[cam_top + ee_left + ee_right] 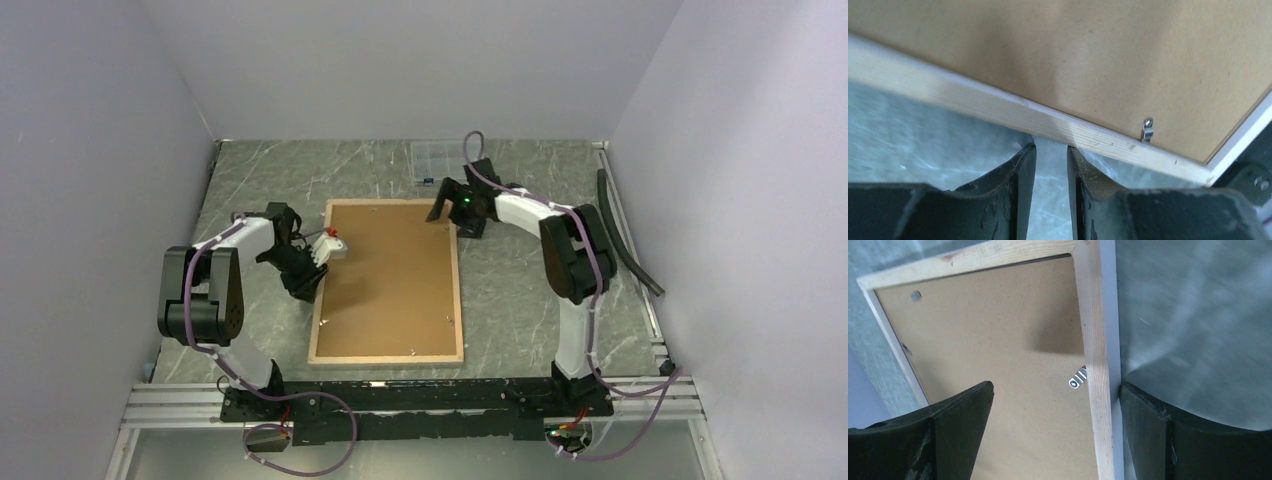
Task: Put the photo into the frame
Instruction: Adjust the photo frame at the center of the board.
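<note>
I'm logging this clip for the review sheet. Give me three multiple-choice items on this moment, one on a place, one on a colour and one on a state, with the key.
1. Where is the clear compartment box relative to the frame?
A. On top of it
B. Beyond its far rail, at the table's far edge
C. At the table's near edge

2. What colour is the backing board that fills the frame?
A. White
B. Blue
C. Brown

3. How do the right gripper's jaws stand?
A. Wide open
B. Shut on the frame
C. Shut on the box

Key:
1 B: the top view shows the box past the frame's far rail.
2 C: every view shows brown fibreboard.
3 A: the right wrist view shows the jaws far apart, astride the frame's rail.
</note>
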Controlling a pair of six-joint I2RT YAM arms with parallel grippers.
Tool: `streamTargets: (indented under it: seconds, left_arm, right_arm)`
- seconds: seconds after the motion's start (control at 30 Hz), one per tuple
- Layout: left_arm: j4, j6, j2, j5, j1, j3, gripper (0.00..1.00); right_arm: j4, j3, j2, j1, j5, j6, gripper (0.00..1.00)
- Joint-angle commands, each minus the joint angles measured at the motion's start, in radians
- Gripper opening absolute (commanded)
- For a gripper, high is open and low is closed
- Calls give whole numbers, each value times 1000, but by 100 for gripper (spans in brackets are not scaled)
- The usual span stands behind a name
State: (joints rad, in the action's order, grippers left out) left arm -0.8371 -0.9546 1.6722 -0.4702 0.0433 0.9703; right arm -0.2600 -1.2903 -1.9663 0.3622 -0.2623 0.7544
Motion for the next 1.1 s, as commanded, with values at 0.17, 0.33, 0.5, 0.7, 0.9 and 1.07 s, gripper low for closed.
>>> streamTargets:
  seconds: [0.17, 0.33, 0.5, 0.7, 0.9, 1.07]
  left_arm:
    - [-178, -135, -49, -18, 15, -44, 35]
    - [-202, -109, -32, -61, 17, -17, 35]
    - [-369, -99, -3, -118, 8, 157, 36]
    - [-379, 53, 145, -32, -69, 462, 32]
    - [-191, 312, 409, 108, -248, 817, 33]
    - [-9, 444, 494, 244, -288, 899, 36]
  right_arm:
    - [-152, -653, -390, 243, -155, -10, 100]
    - [-377, -1102, -562, 239, -86, -143, 100]
    - [-302, -776, -289, 187, -15, -207, 100]
    - [-241, -283, 122, 185, 26, -194, 100]
    - [-215, 210, 458, 196, -134, -91, 100]
    - [-198, 481, 655, 200, -226, 10, 100]
